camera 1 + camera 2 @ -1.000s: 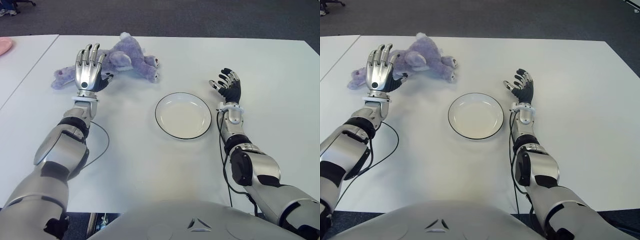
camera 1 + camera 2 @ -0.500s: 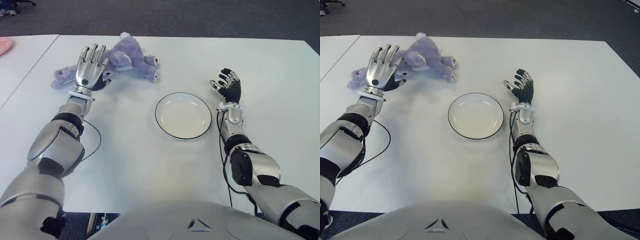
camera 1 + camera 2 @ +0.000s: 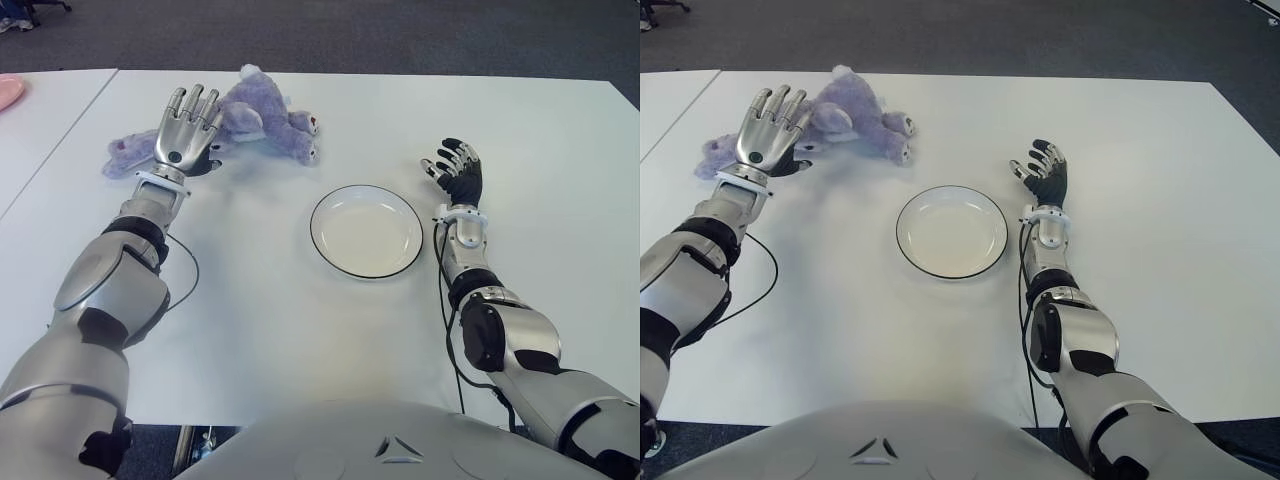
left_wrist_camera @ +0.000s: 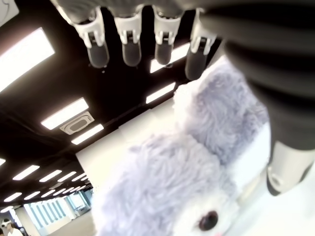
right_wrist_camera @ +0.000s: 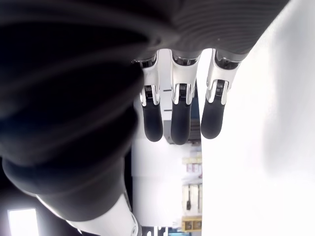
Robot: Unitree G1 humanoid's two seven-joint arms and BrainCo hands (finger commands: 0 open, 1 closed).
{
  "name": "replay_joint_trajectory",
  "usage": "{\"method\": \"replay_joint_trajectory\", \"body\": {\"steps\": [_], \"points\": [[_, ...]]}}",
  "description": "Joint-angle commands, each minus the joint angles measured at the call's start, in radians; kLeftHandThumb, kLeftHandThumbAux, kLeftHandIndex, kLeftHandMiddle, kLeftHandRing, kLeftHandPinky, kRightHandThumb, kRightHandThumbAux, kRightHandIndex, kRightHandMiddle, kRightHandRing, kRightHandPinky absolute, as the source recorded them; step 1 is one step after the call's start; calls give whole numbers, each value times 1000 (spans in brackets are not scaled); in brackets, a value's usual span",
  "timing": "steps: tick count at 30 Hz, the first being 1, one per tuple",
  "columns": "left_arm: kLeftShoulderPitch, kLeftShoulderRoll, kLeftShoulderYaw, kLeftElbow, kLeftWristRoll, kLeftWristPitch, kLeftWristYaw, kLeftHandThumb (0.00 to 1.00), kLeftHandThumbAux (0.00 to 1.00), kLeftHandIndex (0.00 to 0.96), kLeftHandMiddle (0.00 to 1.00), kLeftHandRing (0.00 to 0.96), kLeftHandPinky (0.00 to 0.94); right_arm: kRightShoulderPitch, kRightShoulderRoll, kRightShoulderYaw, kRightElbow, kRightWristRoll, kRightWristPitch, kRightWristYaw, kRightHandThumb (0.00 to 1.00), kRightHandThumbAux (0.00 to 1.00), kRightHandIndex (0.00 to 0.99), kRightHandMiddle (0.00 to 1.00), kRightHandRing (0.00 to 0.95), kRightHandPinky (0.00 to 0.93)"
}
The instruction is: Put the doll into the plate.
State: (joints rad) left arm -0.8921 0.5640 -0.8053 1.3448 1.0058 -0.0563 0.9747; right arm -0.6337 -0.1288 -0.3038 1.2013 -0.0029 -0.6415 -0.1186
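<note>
You are on the reach: your left hand (image 3: 184, 133) hovers over the doll (image 3: 262, 118), fingers (image 4: 130, 48) released and grasping nothing. Next, close them around it, then carry it to the plate (image 3: 366, 230). Your right hand (image 3: 458, 172) shows right of the plate, fingers released.

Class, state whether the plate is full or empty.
Empty. The plate shows only its bare white inside; the doll lies on the table by the left hand.

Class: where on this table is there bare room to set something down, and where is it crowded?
Free: the near table between plate and robot's body, and the far right corner beyond the open right hand. Crowded: the far left, where the open left hand reaches over the doll.
</note>
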Motion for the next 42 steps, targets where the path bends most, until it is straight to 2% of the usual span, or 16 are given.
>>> {"method": "replay_joint_trajectory", "body": {"steps": [1,12,26,42], "points": [[-39,-45,-34,15,35,-17,-58,12,621,125,0,0,0,263,82,-16,144,16,90,-11,258,945,257,233,232,265],[-78,-57,-29,12,24,-37,-68,71,574,7,0,0,0,261,83,-17,145,18,103,-15,315,923,277,237,235,274],[-87,-66,29,12,-31,-65,-59,118,535,0,0,0,0,260,86,-2,145,6,96,-33,295,934,266,248,249,274],[-94,-86,55,9,-45,-49,-55,175,528,0,0,0,0,261,80,-3,144,13,97,-13,332,931,274,239,232,257]]}}
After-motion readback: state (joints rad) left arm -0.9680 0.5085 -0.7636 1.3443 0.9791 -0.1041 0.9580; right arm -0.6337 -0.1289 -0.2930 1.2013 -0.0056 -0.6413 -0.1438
